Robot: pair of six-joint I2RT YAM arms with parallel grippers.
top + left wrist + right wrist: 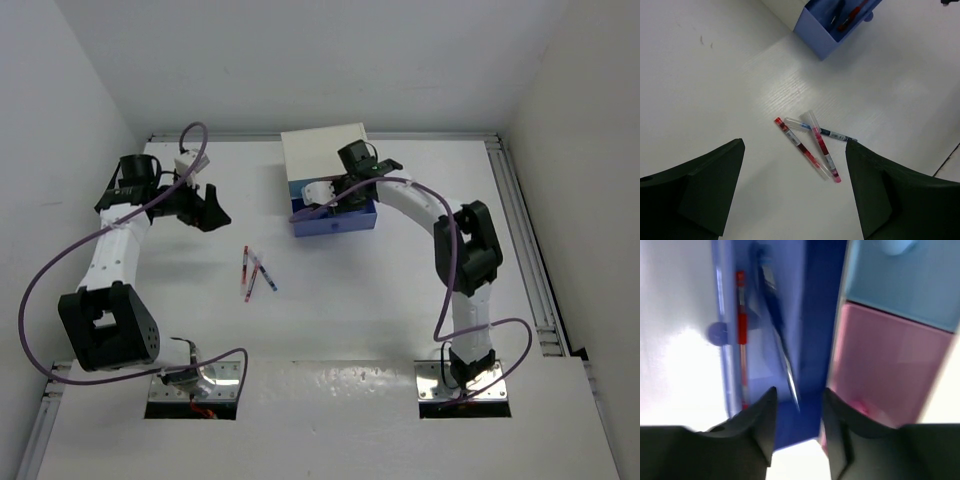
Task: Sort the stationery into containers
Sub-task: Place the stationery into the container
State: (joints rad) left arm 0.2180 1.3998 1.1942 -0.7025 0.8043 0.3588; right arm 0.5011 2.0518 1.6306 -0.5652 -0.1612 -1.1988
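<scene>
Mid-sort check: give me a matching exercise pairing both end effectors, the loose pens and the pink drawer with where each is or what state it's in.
1. left end effector
2. right end effector
3. loose pens
4. pink drawer

a. shut in the cabinet
b. lying on the table
c. over the open periwinkle drawer
d. open, above the table near the loose pens

Pairs: 1-d, 2-c, 3-b, 4-a.
</scene>
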